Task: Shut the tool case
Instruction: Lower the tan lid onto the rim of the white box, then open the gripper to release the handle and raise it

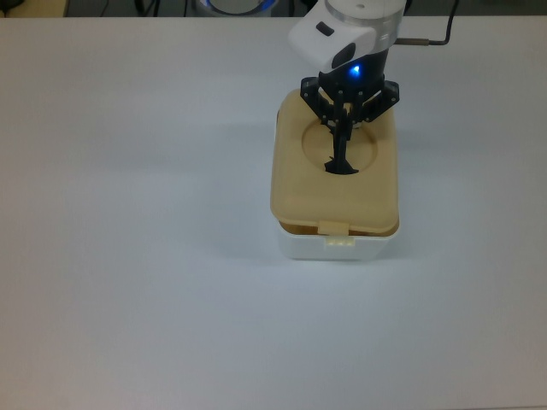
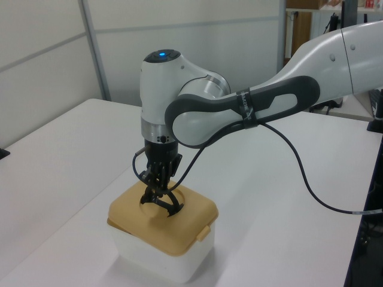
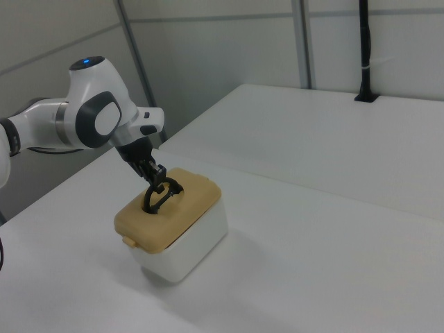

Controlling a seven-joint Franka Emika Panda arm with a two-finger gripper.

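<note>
I see the white tub [image 1: 338, 248] sitting right of centre in the top view, on the white table [image 1: 128, 256], with the beige lid [image 1: 335, 192] lying on top of it and covering the opening. In the top view the lid's left edge overhangs the tub slightly, and its front tab [image 1: 334, 227] sits just above the tub's latch tab [image 1: 340, 242]. In the left view the tool case sits low in the frame, centre-left; in the right view it is lower left of centre. My gripper [image 1: 343, 141] comes down from the upper part of the top view over the lid's round recess [image 1: 339, 147], pinching the black handle [image 1: 341, 162], which stands upright. The left view shows the fingers [image 2: 157, 186] pressed against that handle [image 2: 163, 203].
</note>
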